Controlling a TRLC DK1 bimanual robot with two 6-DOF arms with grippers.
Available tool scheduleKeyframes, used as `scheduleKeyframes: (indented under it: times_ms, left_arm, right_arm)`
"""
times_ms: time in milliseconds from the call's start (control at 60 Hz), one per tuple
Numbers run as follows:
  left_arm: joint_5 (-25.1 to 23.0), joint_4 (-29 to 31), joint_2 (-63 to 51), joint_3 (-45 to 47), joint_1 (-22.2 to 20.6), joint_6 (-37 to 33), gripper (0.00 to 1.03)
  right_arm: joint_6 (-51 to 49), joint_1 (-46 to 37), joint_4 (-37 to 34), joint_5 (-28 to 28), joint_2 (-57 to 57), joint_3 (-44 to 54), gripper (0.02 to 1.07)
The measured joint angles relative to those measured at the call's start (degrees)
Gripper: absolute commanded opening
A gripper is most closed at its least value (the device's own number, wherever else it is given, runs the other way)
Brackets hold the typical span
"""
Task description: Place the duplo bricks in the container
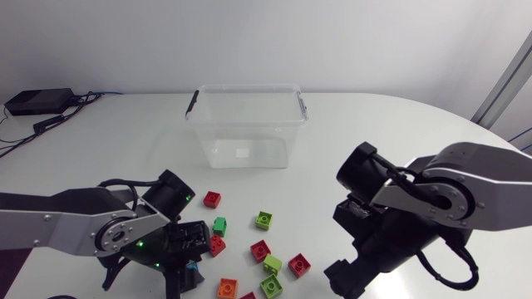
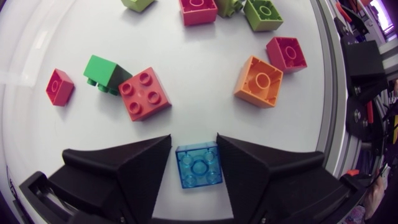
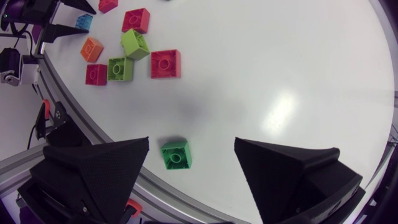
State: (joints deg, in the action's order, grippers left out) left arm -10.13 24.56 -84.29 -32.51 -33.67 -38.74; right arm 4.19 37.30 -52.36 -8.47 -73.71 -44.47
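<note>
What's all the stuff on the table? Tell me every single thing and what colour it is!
Container: one, clear, far middle of the table, nothing in it.
Red bricks: five, red to pinkish, scattered in the near pile.
Lime bricks: three, lime, same pile.
Green bricks: two, green; one beside a red brick, another by the near edge on the right arm's side.
Orange brick: one, orange, near edge.
Blue brick: one, see-through blue, near edge.
Black box: one, black, far left corner, with cables.
Table: one, white.
Left end effector: one, black, open, blue brick between its fingers.
Right end effector: one, black, open wide above the second green brick, not touching.
</note>
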Motion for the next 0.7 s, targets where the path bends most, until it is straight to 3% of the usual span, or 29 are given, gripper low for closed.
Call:
scheduleKeyframes:
  times_ms: [167,467,700]
  left_arm:
    - [0.1,1.0,0.5,0.0,0.5,-1.2,0.33]
    - [3.1,10.3,7.1,-0.6,1.9,-2.9,0.31]
    - [3.3,16.2,8.7,-15.3,8.4,-5.4,0.32]
  right_arm:
    - [0.5,0.0,-0.1,1.1,-0.2,0.1,0.99]
    - [0.6,0.0,-0.2,1.4,-0.4,0.5,0.99]
    - [0.6,0.0,-0.2,1.4,-0.4,0.5,0.99]
